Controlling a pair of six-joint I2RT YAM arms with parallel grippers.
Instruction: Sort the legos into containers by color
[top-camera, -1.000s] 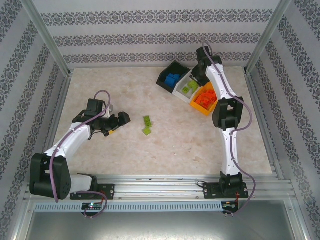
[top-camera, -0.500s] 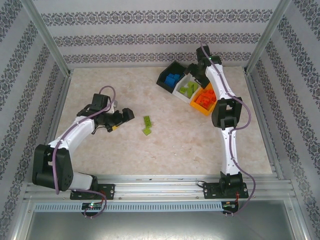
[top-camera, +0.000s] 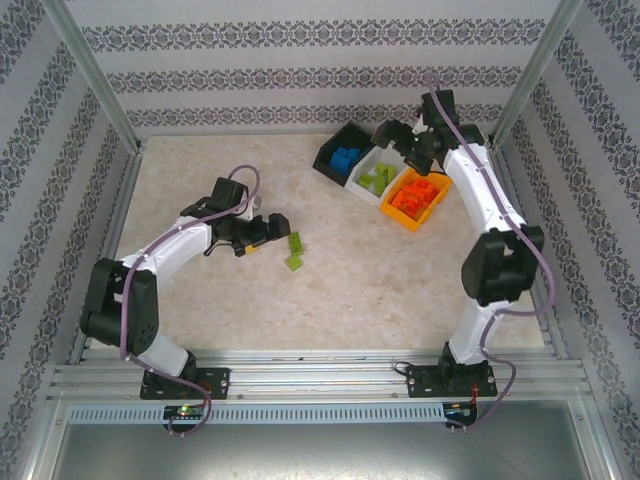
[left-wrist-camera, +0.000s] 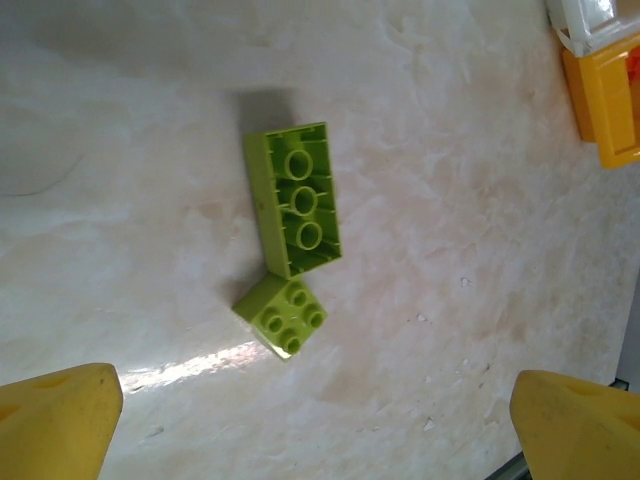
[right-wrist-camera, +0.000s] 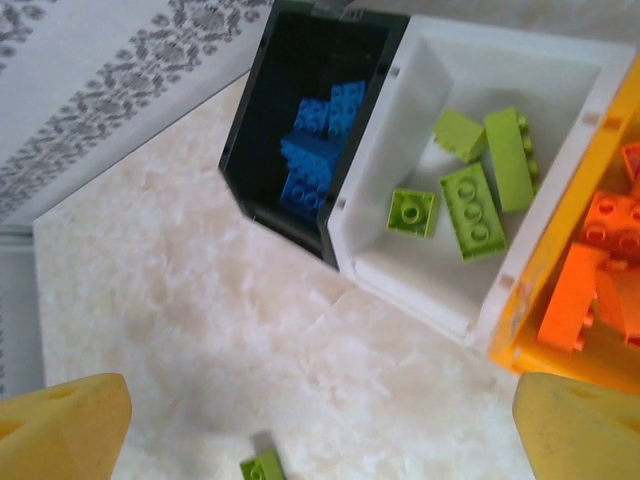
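Two green legos (left-wrist-camera: 295, 200) on bench (top-camera: 200, 300), left end effector (left-wrist-camera: 318, 425) spread wide, empty, near them, right end effector (right-wrist-camera: 320, 425) likewise by bins (right-wrist-camera: 405, 120).

Bare table (top-camera: 400, 280) surrounds two green legos (left-wrist-camera: 295, 200); bins (right-wrist-camera: 400, 100) stand well apart.

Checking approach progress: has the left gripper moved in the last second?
Yes. In the top view the left gripper has advanced rightward, closer to the two loose green legos, which stayed put; jaws open.
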